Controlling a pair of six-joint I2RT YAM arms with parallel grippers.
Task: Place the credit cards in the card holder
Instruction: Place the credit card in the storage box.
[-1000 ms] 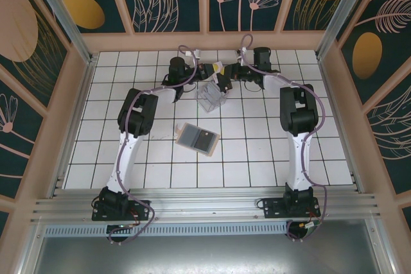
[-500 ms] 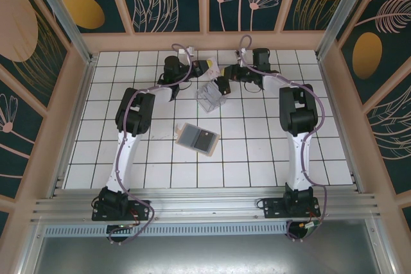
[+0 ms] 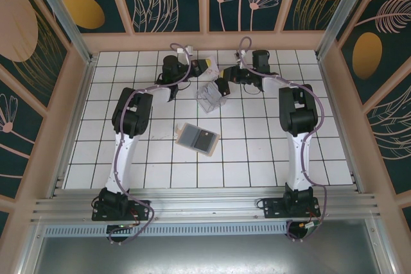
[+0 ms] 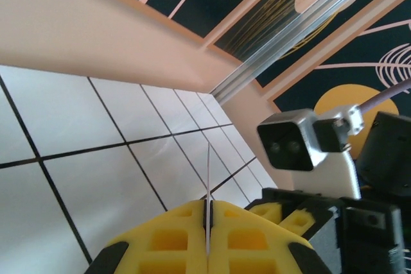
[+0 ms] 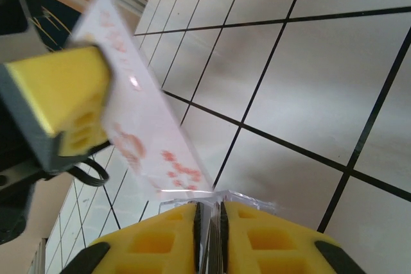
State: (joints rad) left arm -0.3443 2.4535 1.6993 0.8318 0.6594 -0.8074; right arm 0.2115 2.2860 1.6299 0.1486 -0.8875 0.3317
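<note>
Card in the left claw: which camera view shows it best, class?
The right wrist view: the card shows its white face with red print. The left wrist view gives just its thin edge, pinched in the left claw; from above it is visible but smaller.

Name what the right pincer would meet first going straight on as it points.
Probably the white card that the left pincer grips: its corner hangs just ahead of the right pincer, at the clear box on the table; depth is unclear.
</note>
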